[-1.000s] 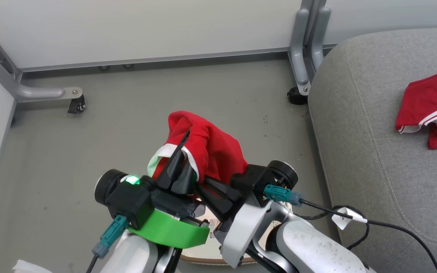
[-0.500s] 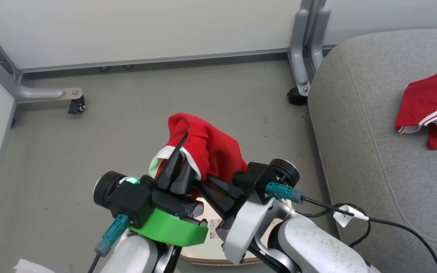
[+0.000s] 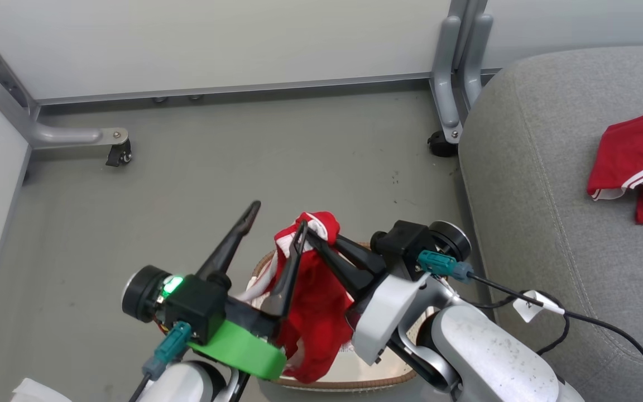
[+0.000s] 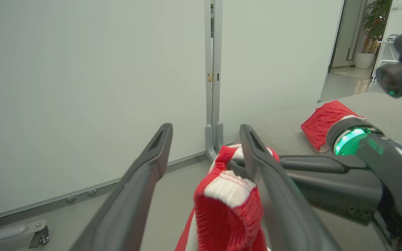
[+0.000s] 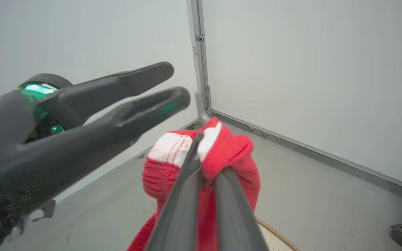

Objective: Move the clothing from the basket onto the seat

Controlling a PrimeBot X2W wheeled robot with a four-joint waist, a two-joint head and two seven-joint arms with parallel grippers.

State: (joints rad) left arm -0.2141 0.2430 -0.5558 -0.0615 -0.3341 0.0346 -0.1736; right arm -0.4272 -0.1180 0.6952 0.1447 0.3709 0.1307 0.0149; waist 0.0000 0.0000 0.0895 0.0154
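One red garment [image 3: 315,312] hangs pinched in the right claw [image 3: 316,237].

This looks like an office-type room screened off as a test bay, not a home. In the head view, pale movable partition panels [image 3: 215,44] close it in from 9 to 1 o'clock. They stand on grey metal feet [image 3: 70,135] with small black castors [image 3: 119,156]. The floor [image 3: 299,162] is bare, smooth grey, with a few dark scuffs. A grey upholstered seat [image 3: 533,184] sits at 3 o'clock. In the left wrist view, at 2 o'clock, a passage with a shiny floor holds a potted plant [image 4: 372,31].
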